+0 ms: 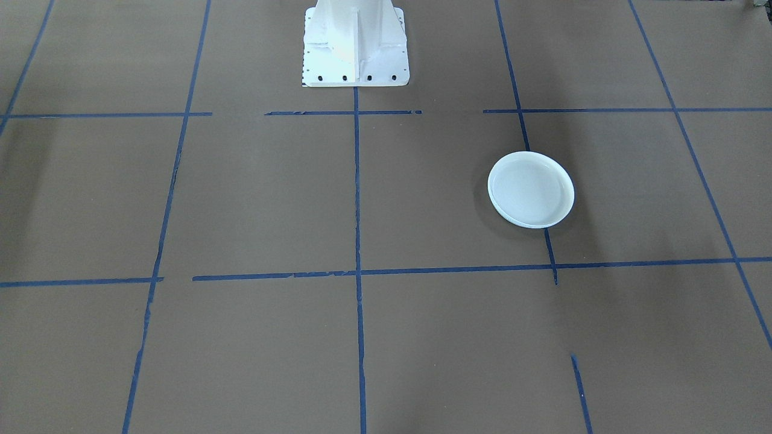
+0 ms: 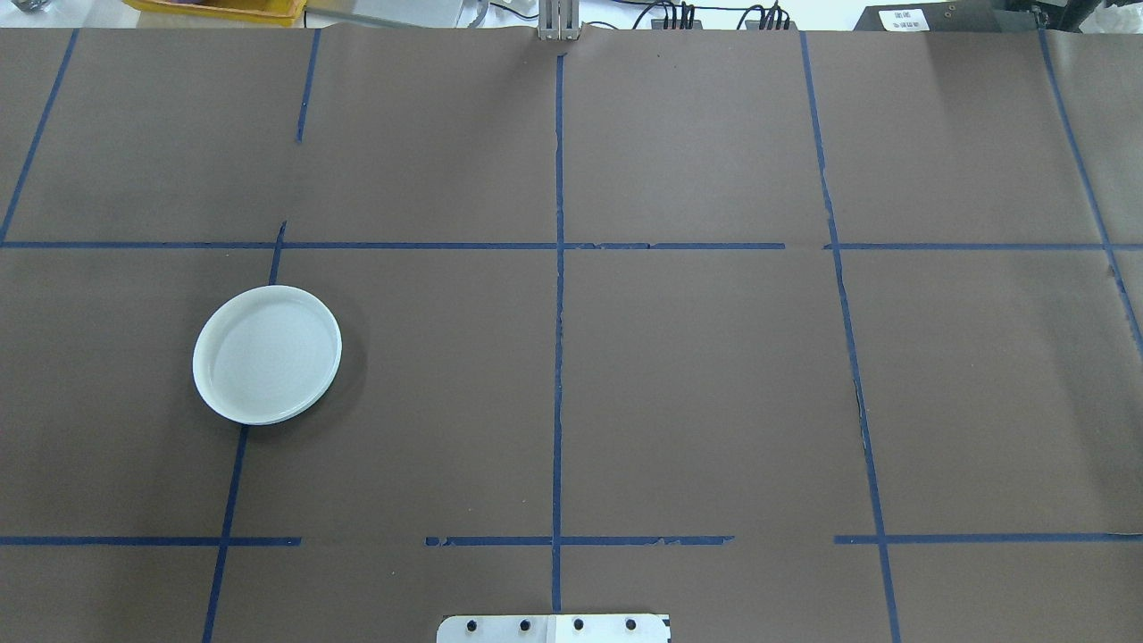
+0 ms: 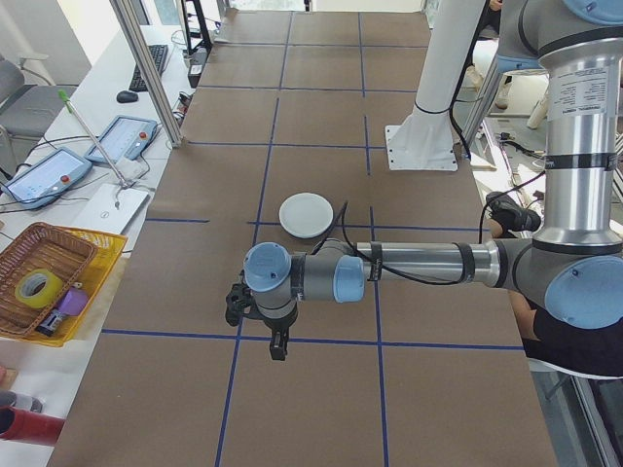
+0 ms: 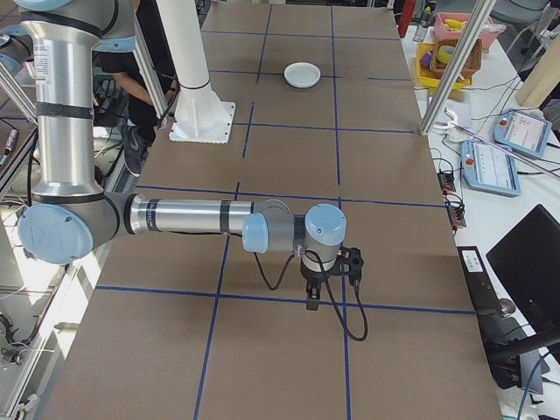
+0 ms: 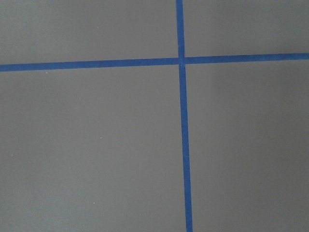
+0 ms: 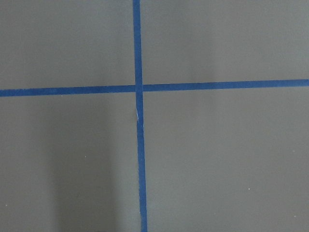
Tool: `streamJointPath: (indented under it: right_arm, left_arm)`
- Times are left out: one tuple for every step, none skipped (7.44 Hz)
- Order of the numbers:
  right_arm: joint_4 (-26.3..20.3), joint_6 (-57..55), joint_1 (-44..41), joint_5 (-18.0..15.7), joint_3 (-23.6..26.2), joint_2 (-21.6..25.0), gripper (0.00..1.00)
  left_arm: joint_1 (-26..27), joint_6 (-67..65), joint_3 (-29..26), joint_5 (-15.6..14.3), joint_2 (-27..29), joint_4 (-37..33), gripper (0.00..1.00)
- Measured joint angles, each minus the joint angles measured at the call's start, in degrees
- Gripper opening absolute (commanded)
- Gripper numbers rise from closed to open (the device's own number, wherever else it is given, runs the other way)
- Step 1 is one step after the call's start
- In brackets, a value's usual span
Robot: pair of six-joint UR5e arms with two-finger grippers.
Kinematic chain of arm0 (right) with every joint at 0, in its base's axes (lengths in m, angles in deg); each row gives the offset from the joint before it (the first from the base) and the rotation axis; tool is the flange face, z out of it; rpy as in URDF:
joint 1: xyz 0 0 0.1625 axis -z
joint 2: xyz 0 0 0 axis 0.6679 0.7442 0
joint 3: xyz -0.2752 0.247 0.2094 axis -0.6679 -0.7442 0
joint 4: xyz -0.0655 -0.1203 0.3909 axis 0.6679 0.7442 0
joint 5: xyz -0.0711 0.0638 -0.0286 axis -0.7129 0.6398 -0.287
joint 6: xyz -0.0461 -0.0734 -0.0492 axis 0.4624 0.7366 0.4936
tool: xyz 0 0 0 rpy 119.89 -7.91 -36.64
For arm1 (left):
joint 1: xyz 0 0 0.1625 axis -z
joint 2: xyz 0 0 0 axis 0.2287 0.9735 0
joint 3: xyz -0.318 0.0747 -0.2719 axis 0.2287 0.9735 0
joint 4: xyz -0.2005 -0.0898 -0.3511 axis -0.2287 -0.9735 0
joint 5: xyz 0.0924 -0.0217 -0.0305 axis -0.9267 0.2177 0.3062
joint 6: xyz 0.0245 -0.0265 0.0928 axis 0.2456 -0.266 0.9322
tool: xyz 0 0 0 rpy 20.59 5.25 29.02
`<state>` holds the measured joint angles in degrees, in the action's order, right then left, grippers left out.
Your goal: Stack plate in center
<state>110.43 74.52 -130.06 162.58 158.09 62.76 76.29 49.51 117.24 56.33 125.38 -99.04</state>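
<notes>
No legible text or labels

Pale blue-grey plate (image 2: 267,354) sitting flat, upright, straddling a blue tape line (image 2: 229,500) on the robot's left side.

Neither arm appears in the overhead or front-facing views. In the exterior left view the left arm stretches level from the right edge toward the frame's middle, its left hand (image 3: 278,348) pointing straight down. In the exterior right view the right arm reaches level from the left edge, its right hand (image 4: 312,300) also pointing down. Whether either hand is parted or closed cannot be told.
</notes>
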Motion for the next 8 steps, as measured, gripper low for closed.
streamJointPath:
  right_arm:
    - [0.00,-0.02,0.00,-0.01,0.00,0.00,1.00]
    - [0.00,-0.02,0.00,-0.03,0.00,0.00,1.00]
    - [0.00,0.01,0.00,-0.02,0.00,0.00,1.00]
    - [0.00,0.01,0.00,-0.01,0.00,0.00,1.00]
    - [0.00,0.00,0.00,0.00,0.00,0.00,1.00]
    - [0.00,0.00,0.00,0.00,0.00,0.00,1.00]
    - [0.00,0.00,0.00,-0.02,0.00,0.00,1.00]
    - [0.00,0.00,0.00,-0.03,0.00,0.00,1.00]
  left_arm:
    - [0.02,0.00,0.02,-0.05,0.00,0.06,1.00]
    - [0.03,0.00,0.04,-0.06,0.00,0.11,1.00]
    - [0.02,0.00,0.04,-0.07,0.00,0.14,1.00]
    - [0.03,0.00,0.08,-0.07,0.00,0.15,1.00]
    - [0.09,0.00,0.11,-0.07,0.00,0.16,1.00]
    - [0.28,0.00,0.12,-0.07,0.03,0.16,1.00]
    - [0.58,0.00,0.13,-0.07,0.06,0.16,1.00]
    - [0.74,0.00,0.13,-0.07,0.07,0.16,1.00]
